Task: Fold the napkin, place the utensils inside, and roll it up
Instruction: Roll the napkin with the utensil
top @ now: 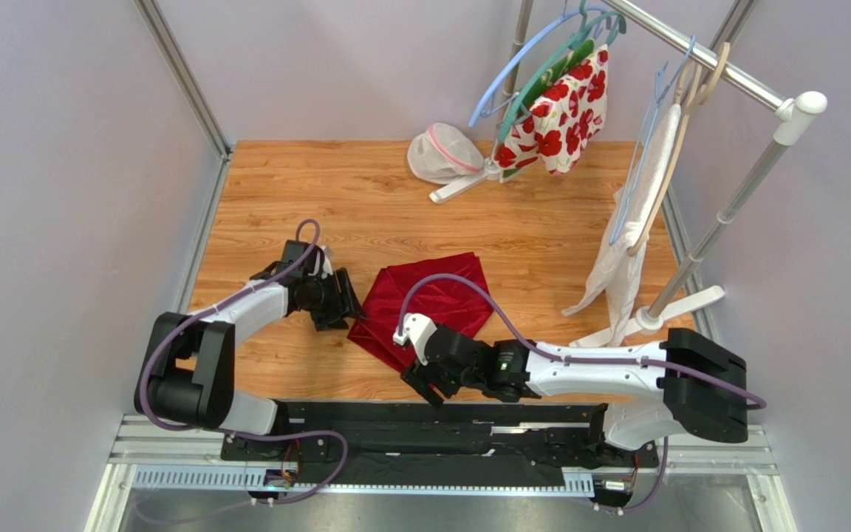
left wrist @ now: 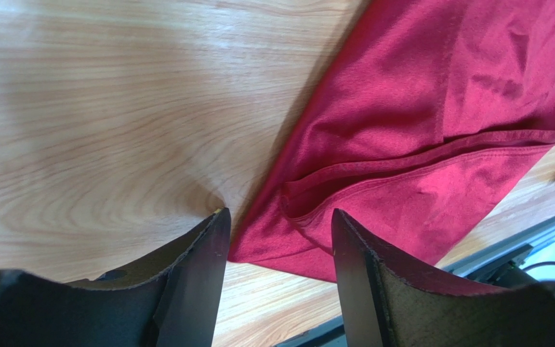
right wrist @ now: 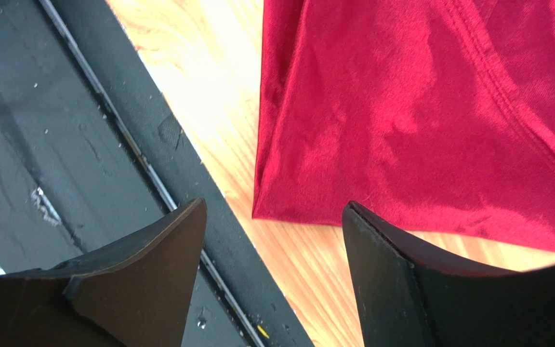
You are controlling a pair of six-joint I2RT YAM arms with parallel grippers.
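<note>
The dark red napkin (top: 441,290) lies on the wooden table, folded over itself, with a hemmed edge running across its lower layer (left wrist: 418,94). My left gripper (top: 350,307) sits at its left corner, open, and that corner shows between the fingertips (left wrist: 277,220) without being pinched. At the near corner my right gripper (top: 419,382) hangs open and holds nothing. In the right wrist view the napkin (right wrist: 418,108) ends just ahead of that gripper (right wrist: 274,210). No utensils are in view.
A clothes rack (top: 746,183) stands at the back right with hangers, a white cloth with red flowers (top: 561,111) and a white towel (top: 630,238). A white mesh bag (top: 441,153) lies at the far edge. The black base rail (right wrist: 78,144) borders the table's near edge.
</note>
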